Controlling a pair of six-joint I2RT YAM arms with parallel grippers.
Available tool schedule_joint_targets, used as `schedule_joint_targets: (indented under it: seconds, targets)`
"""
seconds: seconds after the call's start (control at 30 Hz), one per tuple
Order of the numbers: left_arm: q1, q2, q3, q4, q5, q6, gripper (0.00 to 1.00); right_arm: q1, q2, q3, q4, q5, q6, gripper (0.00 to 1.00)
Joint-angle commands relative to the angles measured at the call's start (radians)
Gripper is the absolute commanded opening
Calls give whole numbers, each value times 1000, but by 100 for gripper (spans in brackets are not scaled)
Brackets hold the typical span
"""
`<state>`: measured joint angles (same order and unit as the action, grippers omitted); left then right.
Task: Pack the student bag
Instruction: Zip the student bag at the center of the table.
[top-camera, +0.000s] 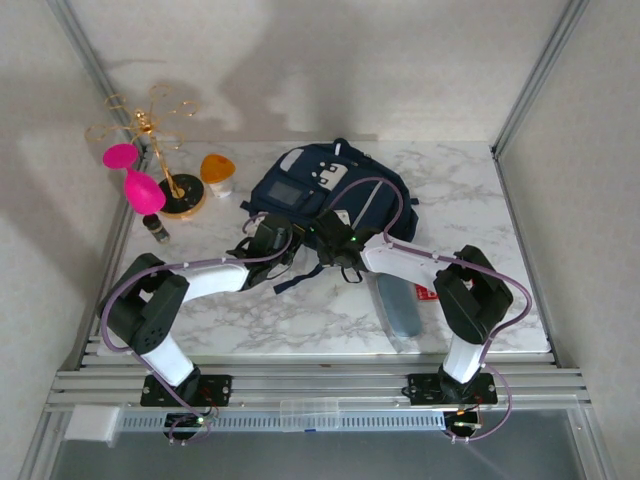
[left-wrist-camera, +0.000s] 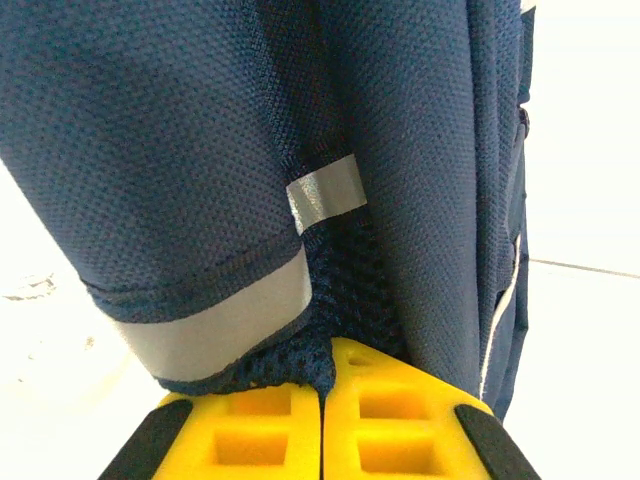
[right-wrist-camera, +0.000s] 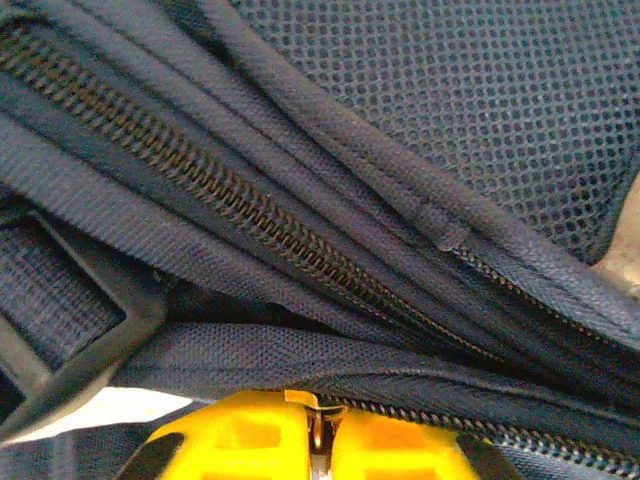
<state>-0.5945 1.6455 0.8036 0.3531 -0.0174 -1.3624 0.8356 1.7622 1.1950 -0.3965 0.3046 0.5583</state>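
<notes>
two tools meet at the near edge of the student bag (top-camera: 330, 190), which lies flat at the centre of the marble desk (top-camera: 470, 200), a little toward the top of the overhead frame. the left tool (left-wrist-camera: 322, 365) is clenched on a fold of the bag's navy mesh (left-wrist-camera: 345, 290), just under a grey reflective strip (left-wrist-camera: 325, 195) — a hold that looks meant to pin the bag and tension the cloth for the other arm. the right tool (right-wrist-camera: 318, 405) is clenched too, with a small metal zip pull (right-wrist-camera: 318, 432) nipped between its yellow pads at the bottom of its wrist view. a zip track (right-wrist-camera: 250, 220) runs diagonally across the frame above it. my reading is that the pull is gripped so the zip can be drawn open, since nothing can go in until then.

as for contents, the zip teeth in view are meshed shut and no opening shows, so what the bag holds cannot be told. in the overhead view a long grey-blue pouch (top-camera: 400, 305) lies on the desk at the lower right, just beside the right arm and outside the bag — likely cargo. at the upper left stand a gold wire rack (top-camera: 150, 125), pink cups (top-camera: 143, 188), an orange cup (top-camera: 218, 168) and a small dark bottle (top-camera: 157, 228), all apart from the bag.
</notes>
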Motion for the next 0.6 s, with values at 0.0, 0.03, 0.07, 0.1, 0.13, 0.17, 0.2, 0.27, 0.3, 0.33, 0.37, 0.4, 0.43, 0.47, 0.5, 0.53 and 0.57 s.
schedule_joint_targets:
  seconds: [0.0,0.03,0.07,0.1,0.13,0.17,0.2,0.27,0.3,0.33,0.37,0.4,0.43,0.47,0.5,0.53,0.57]
  targets:
    - [39,-41,56,24,8,59,0,-11,-72,-16,-74,25,-33,3]
    - [62,-34,67,4,12,76,0,-17,-94,-34,-88,18,-36,0]
    - [84,-25,77,-3,22,93,0,-23,-116,-52,-96,10,-41,0]
    - [110,-13,93,-10,36,117,0,-33,-143,-76,-107,6,-43,0]
    - [136,0,111,-21,44,135,0,-45,-172,-100,-120,7,-42,0]
    - [154,11,125,-22,49,156,0,-57,-198,-122,-127,6,-43,0]
    - [172,27,146,-22,52,188,0,-69,-225,-145,-131,3,-46,0]
    - [199,71,197,-76,78,227,0,-75,-265,-168,-126,-3,-64,0]
    - [209,97,227,-79,113,252,0,-71,-272,-171,-116,-31,-81,0]
    - [216,120,252,-87,142,264,0,-68,-271,-160,-109,-62,-87,0]
    - [217,134,268,-84,161,271,0,-62,-264,-145,-99,-86,-86,0]
    - [217,145,272,-62,185,276,0,-51,-253,-125,-85,-117,-87,0]
    - [217,149,269,-41,203,277,0,-41,-238,-104,-67,-148,-90,0]
    - [217,149,265,-32,217,274,0,-38,-225,-86,-58,-169,-87,0]
    - [219,142,259,-31,235,276,0,-38,-214,-71,-47,-189,-79,0]
    - [219,129,248,-35,247,278,7,-39,-209,-64,-34,-204,-76,0]
    - [219,106,222,-40,254,279,22,-39,-205,-59,-23,-212,-71,0]
